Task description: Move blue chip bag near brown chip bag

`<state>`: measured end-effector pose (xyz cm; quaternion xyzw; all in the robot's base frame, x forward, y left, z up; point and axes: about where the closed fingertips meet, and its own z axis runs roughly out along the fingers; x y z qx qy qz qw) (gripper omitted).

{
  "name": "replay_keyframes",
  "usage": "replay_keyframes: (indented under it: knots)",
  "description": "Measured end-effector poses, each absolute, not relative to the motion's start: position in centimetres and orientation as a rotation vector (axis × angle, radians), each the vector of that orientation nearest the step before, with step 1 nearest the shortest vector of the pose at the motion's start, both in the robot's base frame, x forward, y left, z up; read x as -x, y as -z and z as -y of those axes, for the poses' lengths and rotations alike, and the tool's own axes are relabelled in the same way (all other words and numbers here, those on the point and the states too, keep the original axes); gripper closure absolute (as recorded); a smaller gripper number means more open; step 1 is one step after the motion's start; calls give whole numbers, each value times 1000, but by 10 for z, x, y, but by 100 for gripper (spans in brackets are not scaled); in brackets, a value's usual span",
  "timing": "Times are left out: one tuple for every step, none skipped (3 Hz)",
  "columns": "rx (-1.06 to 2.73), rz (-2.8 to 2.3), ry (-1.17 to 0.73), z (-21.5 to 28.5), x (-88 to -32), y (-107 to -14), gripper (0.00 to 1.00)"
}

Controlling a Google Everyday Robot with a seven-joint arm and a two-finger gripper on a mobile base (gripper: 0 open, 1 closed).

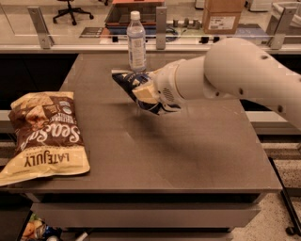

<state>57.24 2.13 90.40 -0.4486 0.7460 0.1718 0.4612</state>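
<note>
Beyond the counter [188, 155] lies an office floor, with a rolling chair [69, 8] at the far left and a cardboard box [223, 14] on a ledge at the far right. A low glass barrier on metal posts [161, 27] runs along the counter's far edge. The counter top is a dark brown slab.

A clear water bottle [136, 41] with a white cap stands upright near the far edge, close to the middle. Just in front of it and a little to the right, the gripper [145, 92] sits at the end of a thick white arm [235, 70] that reaches in from the right side. The gripper is pinching the blue chip bag [123, 79], its pale fingers pressed against the crumpled foil. One dark-blue corner of the bag sticks out to the left and another part hangs below the wrist. The bag seems to be held slightly above the surface, with a faint shadow under it, though contact with the counter is hard to rule out from this angle.

The brown chip bag [44, 134] lies flat at the counter's left front corner, its lower end overhanging the edge, with its white script reading sideways and upside down. It is well apart from the blue chip bag, with open counter top between them.
</note>
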Motion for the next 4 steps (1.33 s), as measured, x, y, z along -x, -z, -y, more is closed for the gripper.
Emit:
replay_keyframes:
  knots:
    - [1168, -1835, -473, -37, -525, -893, 100]
    - [1232, -1845, -511, -56, -485, -878, 100]
    - [1289, -1834, -543, -83, -450, -865, 100]
    - [1293, -1833, -540, -84, -449, -867, 82]
